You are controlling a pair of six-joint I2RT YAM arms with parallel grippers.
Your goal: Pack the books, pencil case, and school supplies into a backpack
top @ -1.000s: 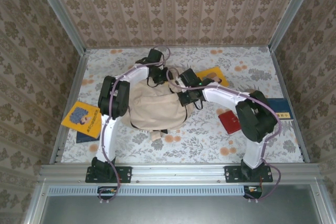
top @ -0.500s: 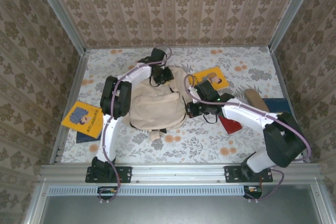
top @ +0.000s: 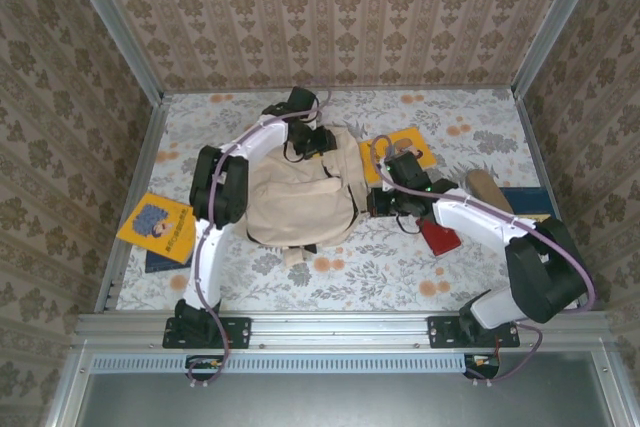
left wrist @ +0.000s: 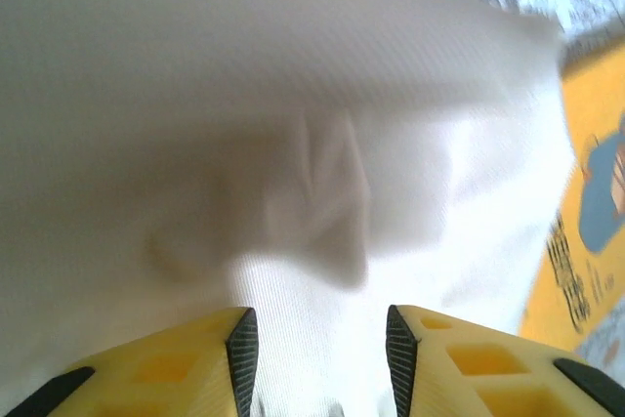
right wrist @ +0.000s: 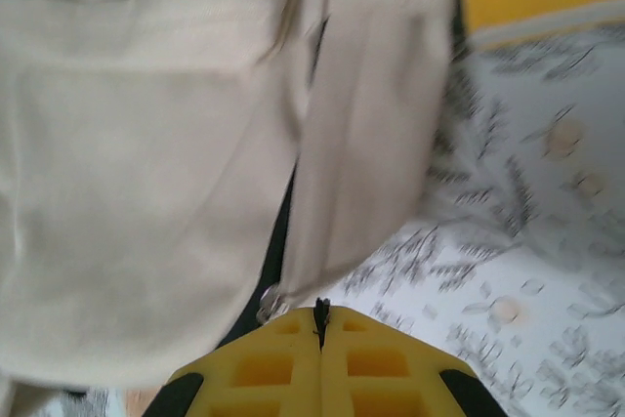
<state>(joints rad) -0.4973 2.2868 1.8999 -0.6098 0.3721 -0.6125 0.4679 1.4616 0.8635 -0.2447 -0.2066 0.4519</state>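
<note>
The cream backpack (top: 300, 202) lies flat mid-table. My left gripper (top: 318, 142) is at its far top edge, and its jaws (left wrist: 320, 334) stand apart over the cream fabric (left wrist: 322, 144) with nothing pinched. My right gripper (top: 378, 205) is at the backpack's right side. It (right wrist: 320, 314) is shut on a thin dark zipper pull, with the metal slider (right wrist: 269, 302) just left of the tips. One yellow book (top: 405, 147) lies right of the backpack. Another yellow book (top: 157, 225) rests on a dark blue one (top: 165, 259) at the left edge.
A red pouch (top: 438, 235) lies under the right forearm. A brown oblong item (top: 487, 190) and another dark blue book (top: 530, 203) sit near the right wall. Metal frame rails (top: 135, 187) border the flowered table (top: 380, 267) on both sides.
My right gripper has slid from the backpack's top right down along its right side, still shut. My left gripper's jaws have opened at the backpack's top.
</note>
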